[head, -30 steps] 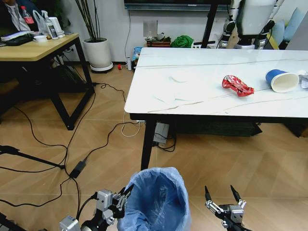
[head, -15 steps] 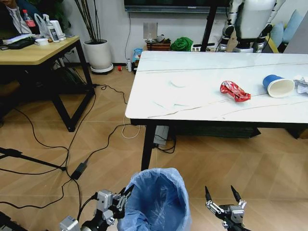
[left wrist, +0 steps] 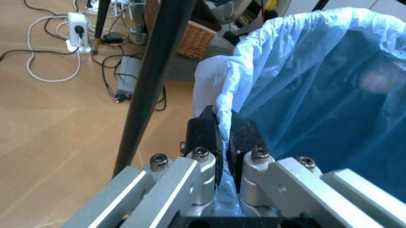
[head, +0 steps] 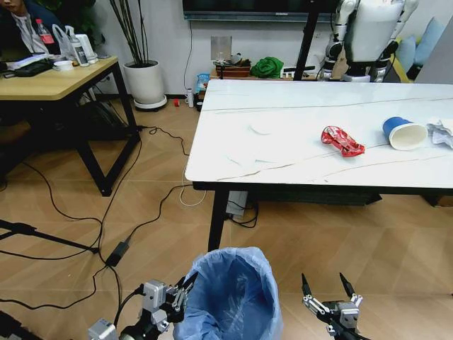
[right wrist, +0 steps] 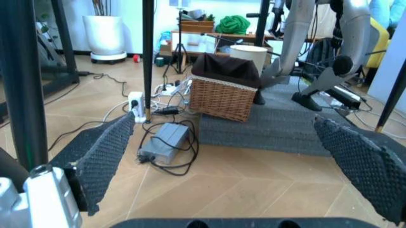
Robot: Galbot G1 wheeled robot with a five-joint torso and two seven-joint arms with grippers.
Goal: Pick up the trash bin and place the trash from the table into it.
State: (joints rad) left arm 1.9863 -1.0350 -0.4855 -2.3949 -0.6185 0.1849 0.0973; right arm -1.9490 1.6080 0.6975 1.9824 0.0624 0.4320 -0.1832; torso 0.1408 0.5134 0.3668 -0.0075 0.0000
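The trash bin [head: 230,294], lined with a crinkly blue bag, hangs low in front of me. My left gripper [head: 185,283] is shut on its rim; the left wrist view shows the fingers [left wrist: 206,133] pinching the bag edge of the trash bin [left wrist: 317,85]. To the bin's right, my right gripper [head: 326,285] is open and holds nothing; its pads [right wrist: 101,152] stand wide apart. On the white marble table [head: 283,149] lie a crushed red can [head: 342,140], a blue paper cup [head: 404,132] on its side and a crumpled white paper wad [head: 442,132].
Cables [head: 106,212] trail over the wooden floor on the left. A wooden desk [head: 49,78] and a white plant pot [head: 145,79] stand at the back left. Under the table sit a wicker basket [right wrist: 223,92] and a power strip [right wrist: 136,102].
The whole head view has shifted: the table and its trash sit slightly farther left and lower in the picture. Both grippers and the bin keep their places relative to me.
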